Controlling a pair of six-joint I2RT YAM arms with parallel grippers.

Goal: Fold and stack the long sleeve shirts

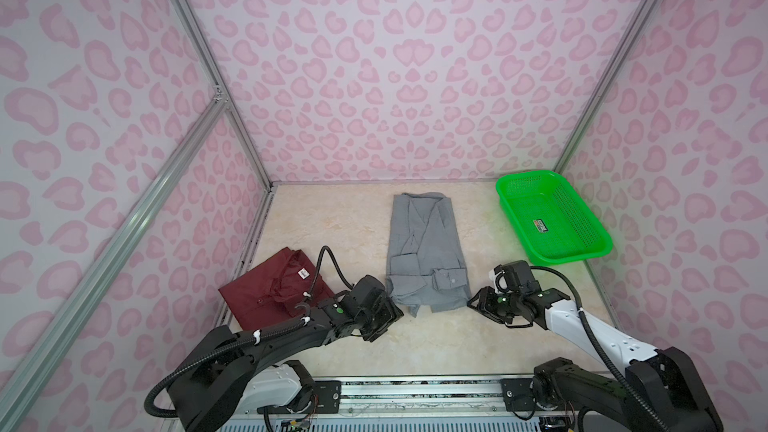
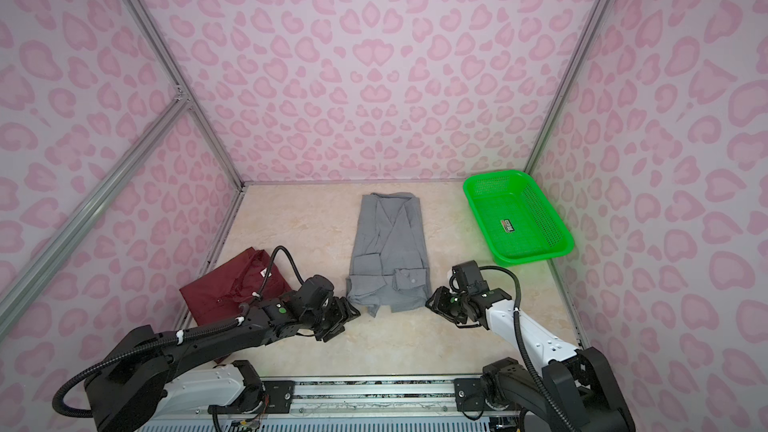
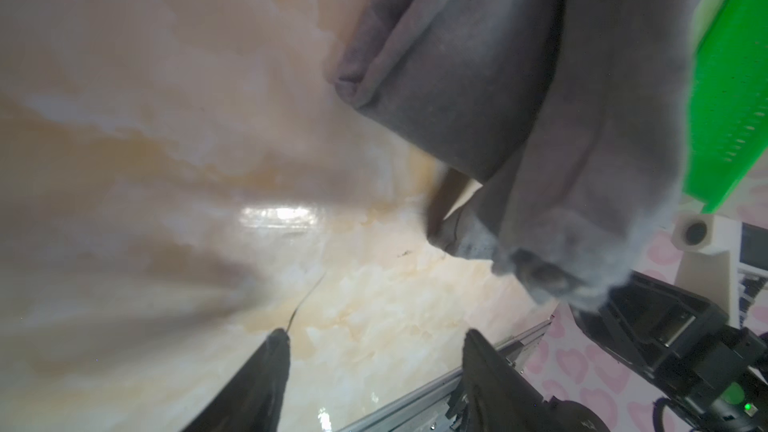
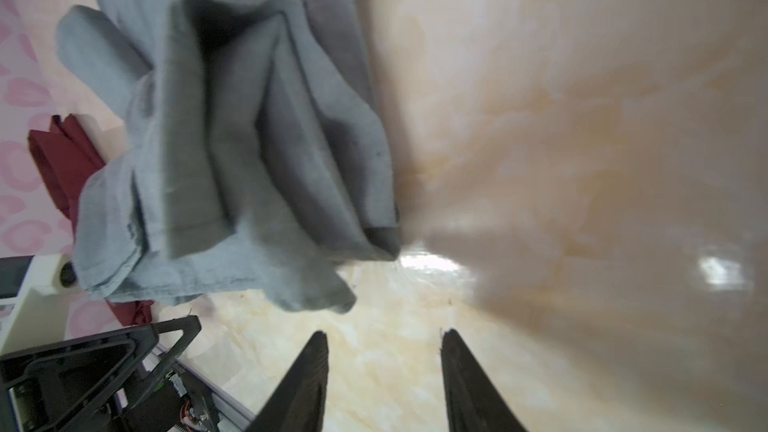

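Grey shirt lies folded lengthwise in the middle of the table, sleeves laid on top. Maroon shirt sits folded at the near left edge.

Left gripper and right gripper flank the grey hem, each with jaws apart and empty.

Risks: a shallow pinch catching only the top ply would spill the sleeves, and uneven lifts would skew the fold. Hem layering is blurred, probably several plies.

Count: 2 shirts, 2 grippers, 1 green basket.
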